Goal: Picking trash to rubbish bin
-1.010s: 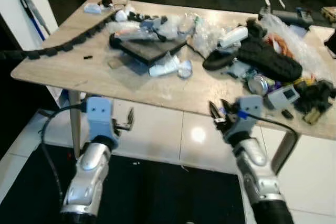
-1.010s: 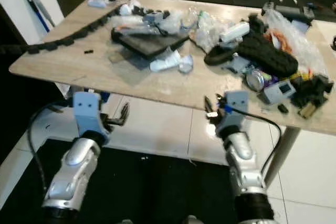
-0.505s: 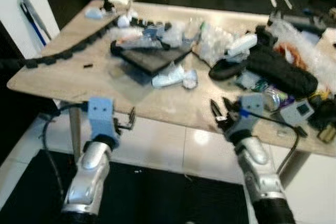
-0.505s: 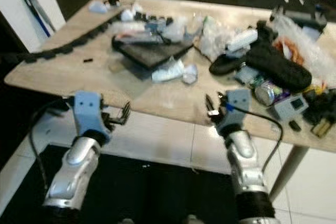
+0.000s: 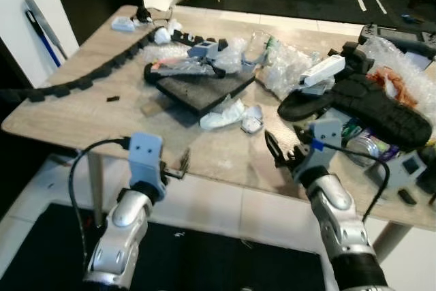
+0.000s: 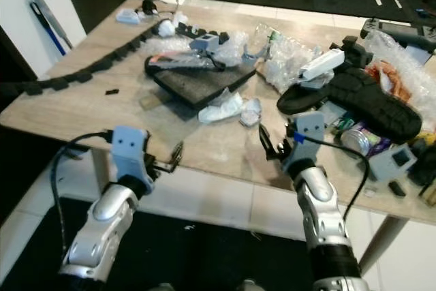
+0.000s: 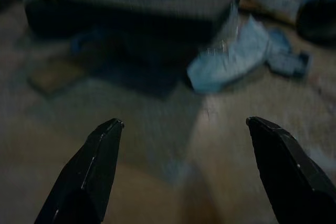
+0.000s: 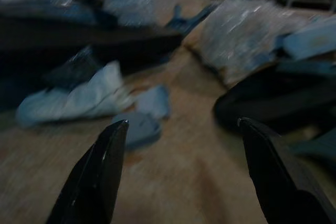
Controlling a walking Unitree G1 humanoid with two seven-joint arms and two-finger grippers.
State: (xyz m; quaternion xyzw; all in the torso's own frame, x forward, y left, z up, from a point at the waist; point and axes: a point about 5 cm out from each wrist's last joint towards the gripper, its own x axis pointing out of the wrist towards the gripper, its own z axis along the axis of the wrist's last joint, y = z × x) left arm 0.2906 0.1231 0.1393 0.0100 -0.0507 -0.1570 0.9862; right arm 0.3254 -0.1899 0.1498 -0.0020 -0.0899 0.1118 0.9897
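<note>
Crumpled pale-blue paper trash [image 5: 223, 114] lies on the wooden table [image 5: 82, 110] beside a smaller scrap [image 5: 253, 120], just in front of a dark slab [image 5: 201, 84]. My left gripper [image 5: 182, 164] is open at the table's front edge, short of the paper [image 7: 236, 64]. My right gripper [image 5: 275, 151] is also open, low over the table front, right of the scraps. In the right wrist view the big piece of paper [image 8: 79, 98] and the small scrap [image 8: 152, 103] lie ahead of my fingers [image 8: 100, 177]. Nothing sits between either pair of fingers.
Clear plastic wrap [image 5: 289, 66], a black shoe [image 5: 381, 103], a can [image 5: 368, 146] and small grey devices [image 5: 409, 166] crowd the right half. A black cable chain [image 5: 88, 80] runs along the left side. White tile floor and a black mat [image 5: 204, 264] lie below.
The view has closed in on the table. Both grippers have come forward level from the table edge over its front; both stay open.
</note>
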